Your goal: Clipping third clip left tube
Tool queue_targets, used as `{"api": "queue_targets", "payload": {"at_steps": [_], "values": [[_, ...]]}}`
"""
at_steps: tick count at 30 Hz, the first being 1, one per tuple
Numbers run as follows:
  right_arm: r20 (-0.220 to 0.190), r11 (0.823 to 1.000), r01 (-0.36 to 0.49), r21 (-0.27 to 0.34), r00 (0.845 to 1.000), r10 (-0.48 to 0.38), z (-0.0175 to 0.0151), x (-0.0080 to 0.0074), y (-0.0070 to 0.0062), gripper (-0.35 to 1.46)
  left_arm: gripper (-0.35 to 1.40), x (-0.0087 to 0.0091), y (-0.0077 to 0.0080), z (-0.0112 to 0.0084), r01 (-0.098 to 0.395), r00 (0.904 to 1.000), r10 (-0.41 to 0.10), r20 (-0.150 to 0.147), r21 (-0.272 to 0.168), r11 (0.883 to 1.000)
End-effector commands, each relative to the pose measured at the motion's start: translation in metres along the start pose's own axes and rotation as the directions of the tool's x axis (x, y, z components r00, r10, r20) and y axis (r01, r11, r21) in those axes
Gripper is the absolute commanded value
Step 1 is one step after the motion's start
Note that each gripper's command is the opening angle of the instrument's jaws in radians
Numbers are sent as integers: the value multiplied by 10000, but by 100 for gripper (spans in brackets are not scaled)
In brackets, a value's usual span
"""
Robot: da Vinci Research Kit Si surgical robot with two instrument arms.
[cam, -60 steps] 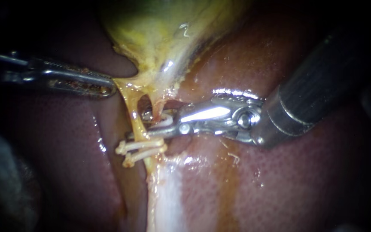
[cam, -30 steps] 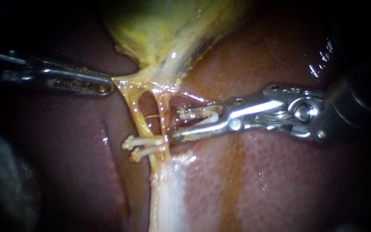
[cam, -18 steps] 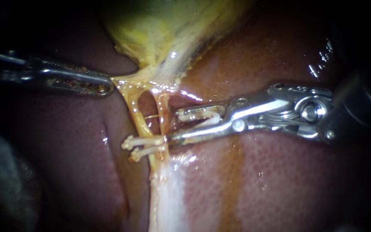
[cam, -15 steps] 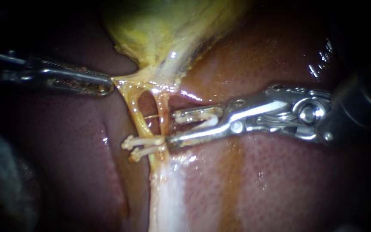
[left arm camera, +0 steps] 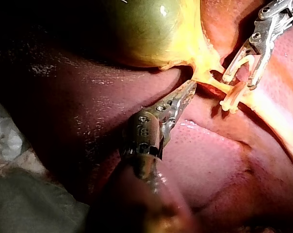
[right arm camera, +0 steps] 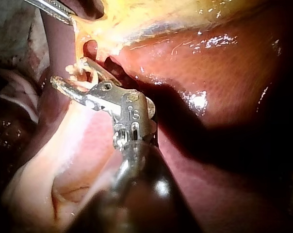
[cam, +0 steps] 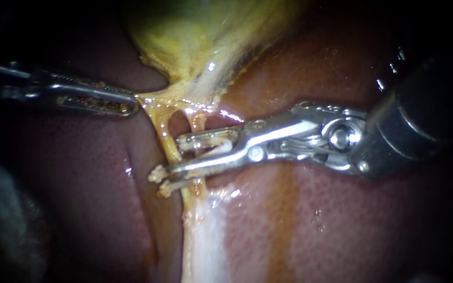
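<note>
My left instrument (cam: 132,107) has its jaws clamped together on the yellow tissue at the edge of the gallbladder (cam: 200,36), just where the tissue narrows ahead of the jaw tips. My right instrument (cam: 174,155) reaches across the liver (cam: 342,220) with its jaws standing well apart, and a white loaded clip (cam: 217,149) sits gripped between them, one leg along each jaw. The left tube (cam: 166,139) lies at the mouth of these jaws, between the two tips. The right tube (cam: 197,121) passes behind the upper jaw, nearer the hinge. I cannot tell whether either jaw presses on a tube. Two set clips (cam: 171,186) already cross the left tube directly beside the lower jaw, the nearer one touching or almost touching it.
</note>
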Motion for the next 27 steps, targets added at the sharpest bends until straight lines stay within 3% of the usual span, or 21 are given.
{"api": "queue_targets", "payload": {"at_steps": [1, 7, 13, 18, 27], "values": [[-11, 10000, -49, 12, 10000, 49, 0, -2, 3, 43, -35, 0, 0, 0, -1, 10000, 1, 0, -1, 10000], [23, 9999, -93, -48, 10000, 93, 2, -11, 20, 43, -35, 0, 0, 0, -1, 10000, 1, 0, -2, 10000], [68, 10000, -87, -47, 9999, 87, 14, -18, 27, 43, -35, 0, 0, 0, 1, 10000, -1, -1, 0, 10000], [191, 9998, -46, 207, 9998, 42, 28, -20, 29, 43, -35, 0, 0, 1, 3, 10000, -3, -2, 3, 10000], [-22, 9994, -45, 350, 10000, 46, 55, -13, 26, 44, -35, 2, 2, 5, 15, 10000, -15, -14, 32, 10000]]}}
